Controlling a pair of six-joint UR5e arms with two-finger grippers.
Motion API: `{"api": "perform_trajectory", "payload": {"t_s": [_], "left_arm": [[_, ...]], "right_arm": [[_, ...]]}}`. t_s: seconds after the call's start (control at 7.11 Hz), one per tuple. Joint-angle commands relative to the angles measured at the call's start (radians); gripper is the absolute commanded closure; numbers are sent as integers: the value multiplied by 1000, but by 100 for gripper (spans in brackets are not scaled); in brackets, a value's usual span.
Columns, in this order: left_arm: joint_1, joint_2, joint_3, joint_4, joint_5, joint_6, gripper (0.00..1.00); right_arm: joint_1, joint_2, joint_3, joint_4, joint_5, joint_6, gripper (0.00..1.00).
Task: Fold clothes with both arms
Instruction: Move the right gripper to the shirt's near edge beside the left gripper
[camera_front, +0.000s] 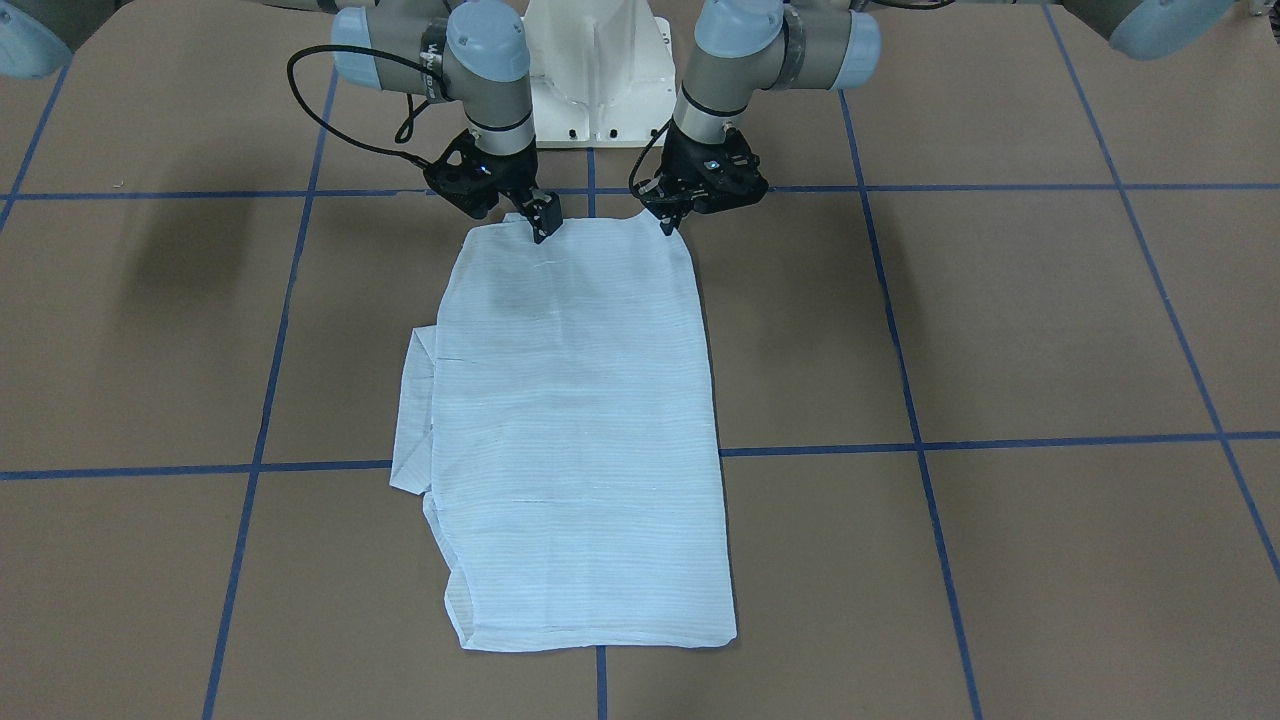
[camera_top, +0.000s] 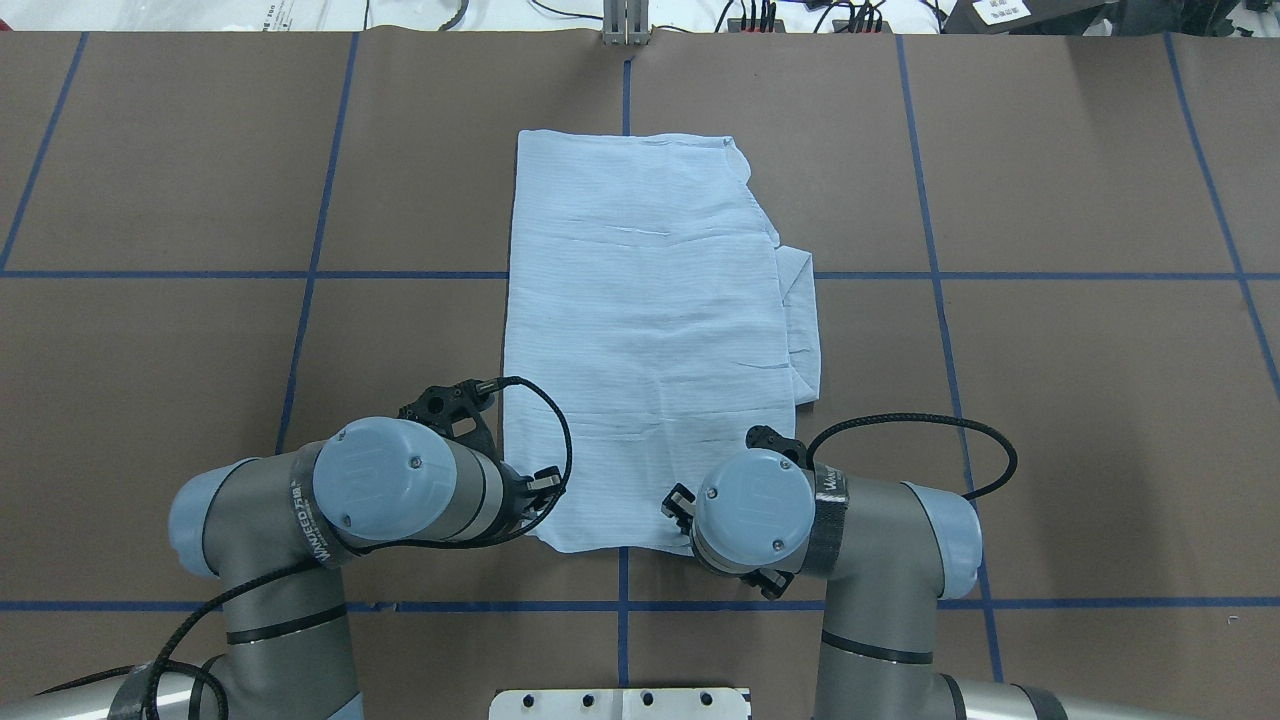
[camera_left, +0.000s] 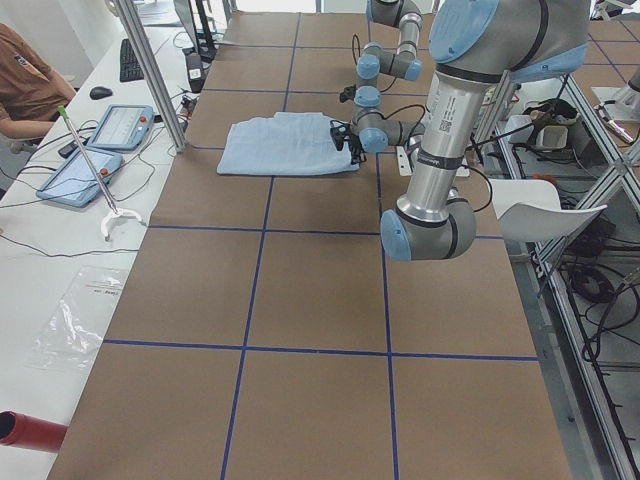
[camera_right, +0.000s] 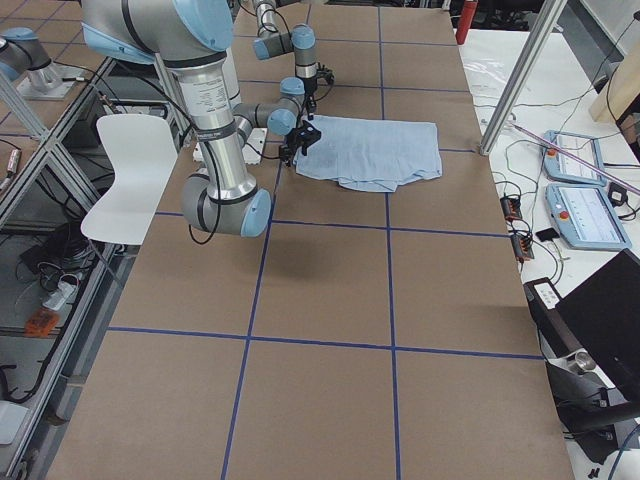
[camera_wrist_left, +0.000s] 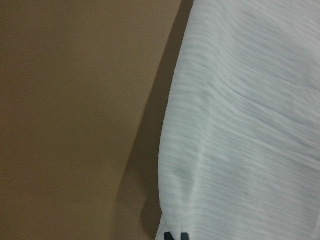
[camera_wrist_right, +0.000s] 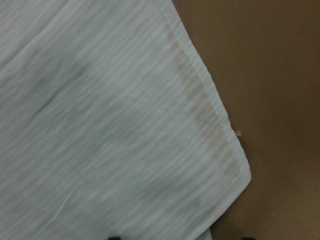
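**Inspector:** Where does the shirt stand?

**Onlooker:** The shirt (camera_front: 580, 420) lies flat on the desk (camera_front: 1000, 330), down the middle of the front-facing frame, narrowed to one long panel. I judge the lengthwise folds done. A flap of cloth (camera_front: 415, 400) juts out at its left edge in that frame, so that side is untidy.

**Inspector:** And the grippers?

**Onlooker:** Both sit at the panel's top edge in that frame. The right gripper (camera_front: 541, 228) is just inside the upper-left corner and the left gripper (camera_front: 668, 222) is at the upper-right corner. The left one is shut and seems to pinch the cloth, while the right one stands open, as the wrist views show.

**Inspector:** What remains?

**Onlooker:** In my judgement, the crosswise folds to shorten the panel. None is made yet.
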Motion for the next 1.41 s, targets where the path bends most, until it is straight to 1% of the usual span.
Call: {"api": "perform_trajectory", "payload": {"t_s": [0.0,0.14,0.28,0.42,0.56,0.84,0.98,1.12,1.27], "left_arm": [[0,1,5,0,0,1,100],[0,1,5,0,0,1,100],[0,2,8,0,0,3,100],[0,1,9,0,2,6,100],[-2,2,9,0,2,9,100],[-2,1,2,0,0,9,100],[-3,1,-7,0,0,9,100],[-3,4,-30,17,0,9,100],[3,-1,-84,84,-2,7,100]], "right_arm": [[-1,6,0,0,-5,0,44],[-1,6,1,0,-5,-2,76],[-1,6,1,0,-5,-8,94],[4,6,7,0,-3,-12,99],[4,4,9,0,-3,-12,100],[13,3,24,-2,-2,-11,100],[18,-5,59,-2,-2,-9,100],[22,-5,81,-2,9,-12,100],[21,-31,125,-2,12,-14,100]]}}
